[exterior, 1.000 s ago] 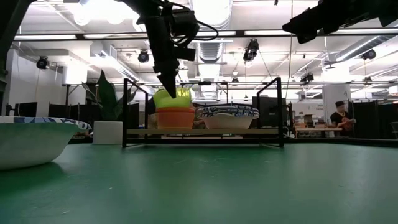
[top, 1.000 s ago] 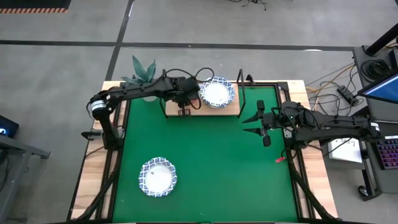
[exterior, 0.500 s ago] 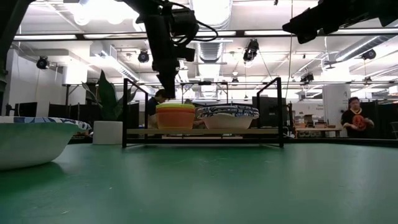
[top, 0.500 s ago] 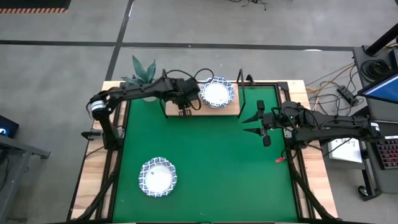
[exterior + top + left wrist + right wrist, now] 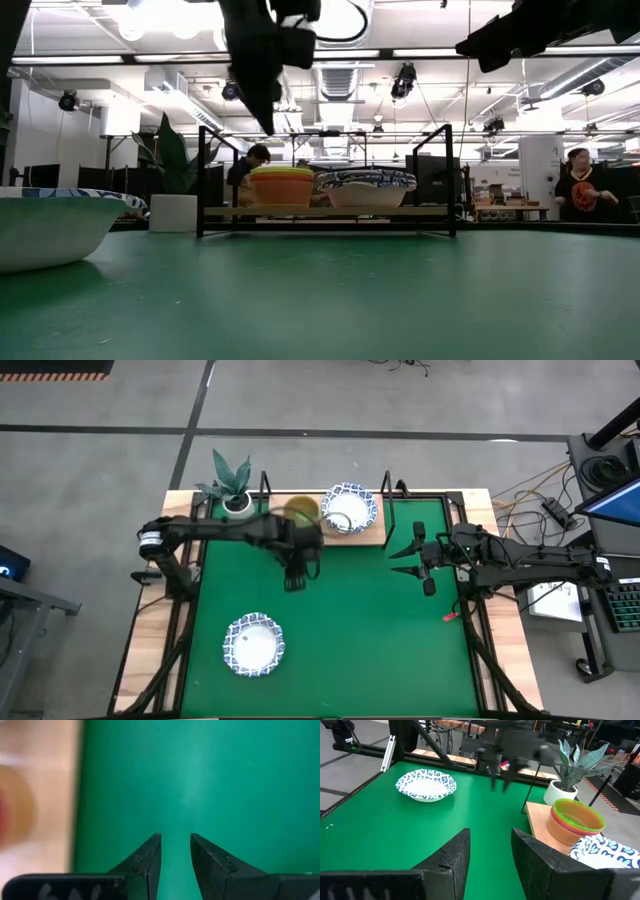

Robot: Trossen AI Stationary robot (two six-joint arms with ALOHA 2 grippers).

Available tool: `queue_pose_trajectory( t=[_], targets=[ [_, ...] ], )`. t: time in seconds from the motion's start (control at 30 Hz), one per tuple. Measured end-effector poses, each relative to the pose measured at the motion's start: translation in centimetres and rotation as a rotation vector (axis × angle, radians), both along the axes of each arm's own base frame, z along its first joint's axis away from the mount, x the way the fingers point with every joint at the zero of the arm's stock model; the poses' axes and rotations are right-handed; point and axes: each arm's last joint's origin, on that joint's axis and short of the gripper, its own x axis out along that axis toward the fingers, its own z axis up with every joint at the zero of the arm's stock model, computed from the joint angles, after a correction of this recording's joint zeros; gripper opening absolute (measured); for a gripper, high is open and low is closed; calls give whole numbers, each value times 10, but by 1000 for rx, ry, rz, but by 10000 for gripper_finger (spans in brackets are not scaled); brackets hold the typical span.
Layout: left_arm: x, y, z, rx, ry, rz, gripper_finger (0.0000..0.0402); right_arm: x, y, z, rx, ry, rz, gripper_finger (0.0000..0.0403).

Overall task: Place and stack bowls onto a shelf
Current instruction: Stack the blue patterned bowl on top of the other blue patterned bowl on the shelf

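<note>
The shelf (image 5: 330, 528) stands at the mat's far edge. On its wooden board a yellow-green bowl (image 5: 302, 511) sits nested in an orange-red bowl (image 5: 282, 192). Beside them is a stack of white bowls with blue patterned rims (image 5: 349, 508). Another patterned bowl (image 5: 253, 644) rests on its base on the green mat near the front left. My left gripper (image 5: 297, 577) hovers open over bare mat just in front of the shelf, also seen in the left wrist view (image 5: 176, 842). My right gripper (image 5: 400, 560) waits open to the right of the shelf.
A small white pot with a plant (image 5: 236, 503) stands left of the shelf. The shelf's black frame posts (image 5: 446, 180) rise above the board. The green mat (image 5: 350, 630) lies open between the front bowl and the shelf. People move in the room behind.
My left gripper let go of the yellow-green bowl, which went from tilted to sitting level inside the orange-red bowl. The gripper then pulled back from the shelf toward the table's near edge and now hangs over the mat. My right arm kept still.
</note>
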Motion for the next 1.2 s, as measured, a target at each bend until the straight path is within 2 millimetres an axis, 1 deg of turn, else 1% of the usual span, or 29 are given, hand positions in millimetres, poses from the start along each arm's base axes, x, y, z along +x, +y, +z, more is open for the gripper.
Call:
queue_pose_trajectory(
  t=[0.17,0.27,0.37,0.5,0.57,0.63,0.73,0.8,0.93,1.07,1.2],
  targets=[
    [-2,-37,-1,-20,45,-57,88,0,0,0,1,0,0,132],
    [-6,-52,-2,-57,81,-87,99,0,0,0,2,0,-1,132],
    [-13,-63,-5,-74,155,-87,122,0,0,0,3,0,-1,132],
    [-23,-79,-19,-67,238,-126,161,0,0,0,3,0,-1,132],
    [-29,-88,-31,-60,280,-168,175,0,0,0,3,0,-1,132],
    [-37,-94,-45,-52,336,-194,180,0,0,0,7,0,-2,132],
    [-47,-100,-63,-50,397,-200,179,0,0,0,10,0,-3,132],
    [-52,-101,-72,-79,426,-190,175,0,0,0,10,0,-3,132],
    [-57,-102,-88,-117,433,-170,163,0,0,0,9,0,-3,132],
    [-61,-102,-100,-121,428,-172,153,0,0,0,10,0,-3,132],
    [-62,-102,-104,-121,426,-178,135,0,0,0,10,2,-3,132]
  ],
)
